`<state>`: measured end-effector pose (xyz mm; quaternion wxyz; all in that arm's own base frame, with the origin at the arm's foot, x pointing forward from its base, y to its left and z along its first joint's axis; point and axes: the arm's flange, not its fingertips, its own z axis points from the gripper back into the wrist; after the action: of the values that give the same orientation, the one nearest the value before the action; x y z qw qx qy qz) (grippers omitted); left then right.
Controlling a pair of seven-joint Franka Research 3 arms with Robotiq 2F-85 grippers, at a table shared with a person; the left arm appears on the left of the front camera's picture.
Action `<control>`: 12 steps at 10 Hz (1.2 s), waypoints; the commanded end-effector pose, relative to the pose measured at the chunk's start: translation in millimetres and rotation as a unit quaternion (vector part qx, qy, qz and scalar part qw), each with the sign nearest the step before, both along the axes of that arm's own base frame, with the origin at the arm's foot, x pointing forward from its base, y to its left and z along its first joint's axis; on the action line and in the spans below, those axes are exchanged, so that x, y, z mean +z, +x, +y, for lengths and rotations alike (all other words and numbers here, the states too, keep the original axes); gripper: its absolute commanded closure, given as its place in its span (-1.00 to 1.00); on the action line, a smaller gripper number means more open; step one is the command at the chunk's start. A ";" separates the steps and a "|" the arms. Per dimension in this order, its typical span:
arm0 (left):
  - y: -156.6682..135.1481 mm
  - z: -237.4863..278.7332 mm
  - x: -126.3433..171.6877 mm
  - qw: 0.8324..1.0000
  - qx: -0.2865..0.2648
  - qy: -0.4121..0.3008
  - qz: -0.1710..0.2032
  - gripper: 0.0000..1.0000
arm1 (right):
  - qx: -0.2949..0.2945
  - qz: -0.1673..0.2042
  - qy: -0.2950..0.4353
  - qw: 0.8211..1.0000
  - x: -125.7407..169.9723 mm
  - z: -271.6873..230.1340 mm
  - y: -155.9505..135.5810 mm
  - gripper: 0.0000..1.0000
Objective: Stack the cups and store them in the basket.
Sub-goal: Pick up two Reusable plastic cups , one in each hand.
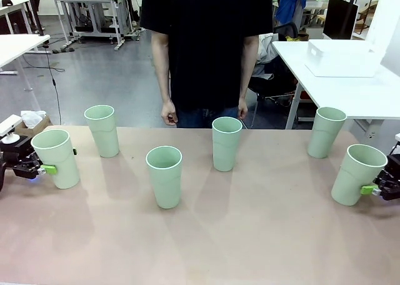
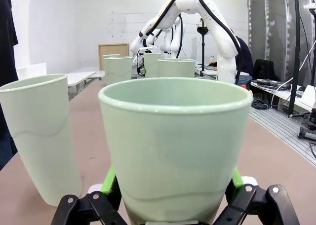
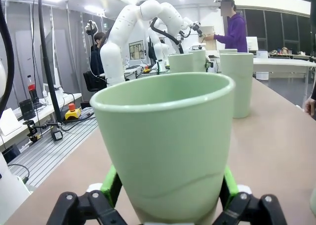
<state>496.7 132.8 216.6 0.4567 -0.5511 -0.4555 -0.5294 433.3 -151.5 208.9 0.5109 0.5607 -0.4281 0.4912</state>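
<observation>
Six pale mint-green cups stand across the tan table [image 1: 250, 235]. My left gripper [image 1: 61, 162] is shut on the leftmost cup [image 1: 55, 154], its green pads pressed against the cup's [image 2: 175, 136] sides. At the far right, my right gripper [image 1: 367, 186] is shut on a slightly tilted cup [image 1: 356, 169], which looms close in the right wrist view [image 3: 163, 131]. Free cups stand at back left [image 1: 102, 130], centre front [image 1: 164, 175], centre back [image 1: 226, 142] and back right [image 1: 327, 132]. The white basket [image 1: 340, 59] sits on a separate white table behind the right side.
A person in a black shirt [image 1: 206, 41] stands at the far edge, hands hanging down. A small box with crumpled paper [image 1: 28, 122] lies off the left corner. Bare tabletop spreads in front of the cups.
</observation>
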 end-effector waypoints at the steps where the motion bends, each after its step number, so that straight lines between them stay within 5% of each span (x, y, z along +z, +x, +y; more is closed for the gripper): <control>1: -15.7 -5.8 -4.9 1.000 0.014 -0.016 -0.015 -1.00 | -0.016 -0.011 -0.003 1.000 7.3 11.5 -3.9 -1.00; 8: -17.2 -12.3 -5.0 0.999 0.020 0.018 -0.038 -1.00 | -0.024 -0.004 -0.002 1.000 10.9 13.0 -7.1 -1.00; 9: -16.8 -11.0 -5.5 0.999 0.026 0.028 -0.039 -0.66 | -0.026 -0.002 -0.005 1.000 10.4 12.9 -6.9 -0.60; 10: -15.9 -8.8 -4.9 0.998 0.033 0.033 -0.045 -0.65 | -0.028 -0.002 -0.004 1.000 10.2 12.6 -6.7 -0.60; 11: -16.4 -6.7 -4.4 0.998 0.032 0.030 -0.044 -0.31 | -0.029 0.000 -0.004 1.000 9.7 12.5 -6.5 -0.20; 12: -16.6 -4.8 -3.6 0.998 0.032 0.028 -0.047 -0.29 | -0.030 0.001 -0.004 1.000 9.0 12.2 -5.9 -0.50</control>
<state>501.8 131.1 222.4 0.4771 -0.5084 -0.4698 -0.5415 428.2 -147.2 214.4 0.5163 0.5535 -0.4355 0.4873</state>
